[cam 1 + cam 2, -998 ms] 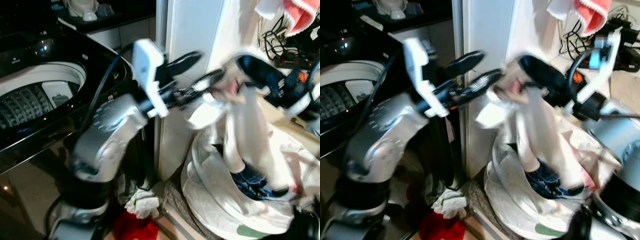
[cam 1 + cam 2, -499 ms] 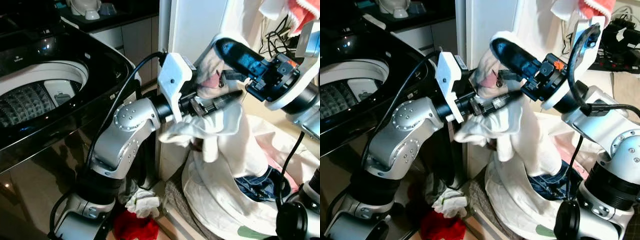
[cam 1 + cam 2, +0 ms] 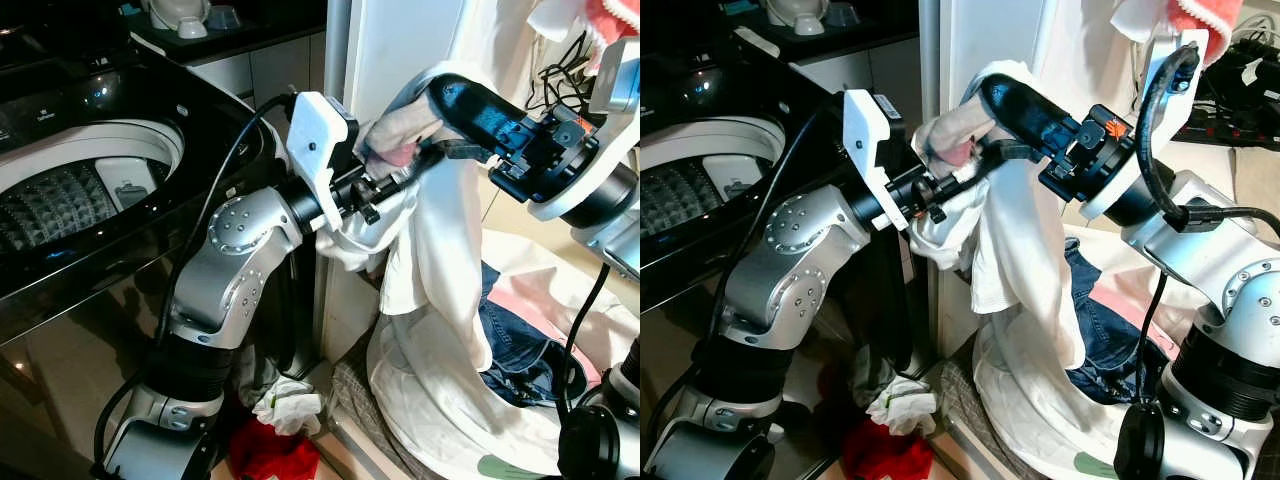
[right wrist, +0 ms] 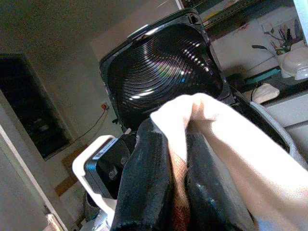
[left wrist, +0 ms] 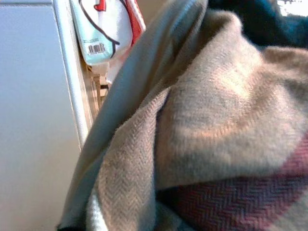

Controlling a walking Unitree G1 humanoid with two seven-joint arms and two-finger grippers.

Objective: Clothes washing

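A cream garment [image 3: 430, 250] with a pink stripe hangs from my right gripper [image 3: 985, 125], which is shut on its top, level with the washer's rim. The right wrist view has the cloth pinched between the two black fingers [image 4: 149, 183]. My left gripper [image 3: 395, 180] reaches across from the left and is buried in the same cloth just below the right one. The garment's weave [image 5: 216, 120] covers the left wrist view at close range. The garment's lower end trails into a white laundry bag [image 3: 440, 430] on the floor.
A black top-loading washer [image 3: 120, 250] stands at my left, lid up, drum [image 3: 70, 195] exposed. Blue jeans [image 3: 525, 345] lie in the bag. A red cloth [image 3: 270, 450] and a white one [image 3: 290, 405] lie on the floor. A white cabinet [image 3: 400, 40] stands behind.
The left gripper came in from the left and went into the garment under the right gripper. The cloth now hangs longer and straighter, uncovering the jeans.
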